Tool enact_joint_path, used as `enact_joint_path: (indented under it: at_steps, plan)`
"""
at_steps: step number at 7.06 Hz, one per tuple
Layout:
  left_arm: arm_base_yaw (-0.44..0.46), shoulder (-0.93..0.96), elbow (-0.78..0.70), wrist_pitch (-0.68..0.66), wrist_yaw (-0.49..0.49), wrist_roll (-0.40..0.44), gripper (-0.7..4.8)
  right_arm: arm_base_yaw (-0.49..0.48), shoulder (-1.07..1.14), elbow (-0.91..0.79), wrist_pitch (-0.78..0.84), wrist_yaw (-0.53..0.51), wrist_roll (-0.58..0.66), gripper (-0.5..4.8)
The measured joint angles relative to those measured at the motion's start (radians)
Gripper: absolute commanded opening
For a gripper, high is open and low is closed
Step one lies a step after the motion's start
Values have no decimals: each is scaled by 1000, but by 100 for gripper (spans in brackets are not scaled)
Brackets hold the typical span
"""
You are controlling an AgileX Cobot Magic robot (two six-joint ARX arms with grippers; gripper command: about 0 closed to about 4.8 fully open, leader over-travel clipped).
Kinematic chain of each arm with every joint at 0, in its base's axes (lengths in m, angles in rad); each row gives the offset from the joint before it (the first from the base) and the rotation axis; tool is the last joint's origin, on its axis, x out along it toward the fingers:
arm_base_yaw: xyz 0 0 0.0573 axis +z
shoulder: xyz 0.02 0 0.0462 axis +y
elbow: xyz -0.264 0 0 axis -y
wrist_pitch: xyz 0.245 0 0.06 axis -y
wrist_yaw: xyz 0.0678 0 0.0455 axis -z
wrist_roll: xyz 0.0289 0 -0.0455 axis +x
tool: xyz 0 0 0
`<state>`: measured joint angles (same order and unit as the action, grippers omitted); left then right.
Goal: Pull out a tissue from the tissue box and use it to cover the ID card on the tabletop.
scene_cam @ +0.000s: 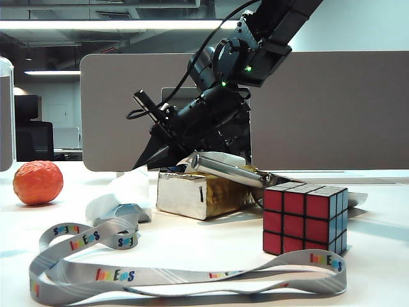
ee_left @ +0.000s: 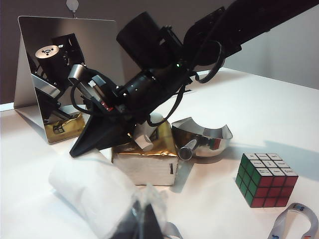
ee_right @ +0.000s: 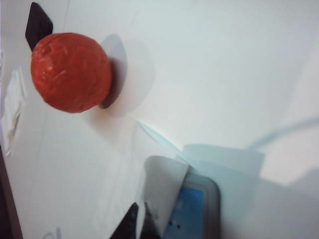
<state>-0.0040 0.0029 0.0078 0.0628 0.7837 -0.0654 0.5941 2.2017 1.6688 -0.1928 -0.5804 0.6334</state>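
My right gripper [scene_cam: 144,164] reaches across to the left of the gold tissue box [scene_cam: 199,194] and points down at the tabletop [scene_cam: 211,246]. It is shut on the white tissue [scene_cam: 126,190], which hangs from its tips onto the desk. In the right wrist view the tissue [ee_right: 163,186] lies beside the dark fingertips of the right gripper [ee_right: 139,222] and over part of the light blue ID card [ee_right: 193,210]. A pale blue edge of the ID card [scene_cam: 128,212] shows under the sheet. My left gripper [ee_left: 144,224] is a blurred dark wedge, shut, holding nothing I can see.
An orange ball [scene_cam: 38,182] rests at the far left. A Rubik's cube [scene_cam: 305,219] stands right of the box, and the grey lanyard [scene_cam: 185,275] loops across the front. A shiny metal scoop [ee_left: 203,140] lies against the box; a mirror stand [ee_left: 47,64] is behind.
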Motion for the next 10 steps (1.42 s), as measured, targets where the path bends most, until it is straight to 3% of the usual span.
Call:
enact_joint_path:
  at_steps: [1,3,5,7,10]
  plan:
    - [0,0,0,0,0,0,-6,-2,-1,0,0,17,0,-5]
    - [0,0,0,0,0,0,-6,-35,-67,-3,-62,45,-1,54]
    - [0,0,0,0,0,0,-6,-36,-68,-3,-192,73,-30,55]
    - [0,0,0,0,0,0,-6,-35,-71,-3,-200,85,-33,63]
    - [0,0,0,0,0,0,-6,-39,-134,-3,-179,116,-34,118]
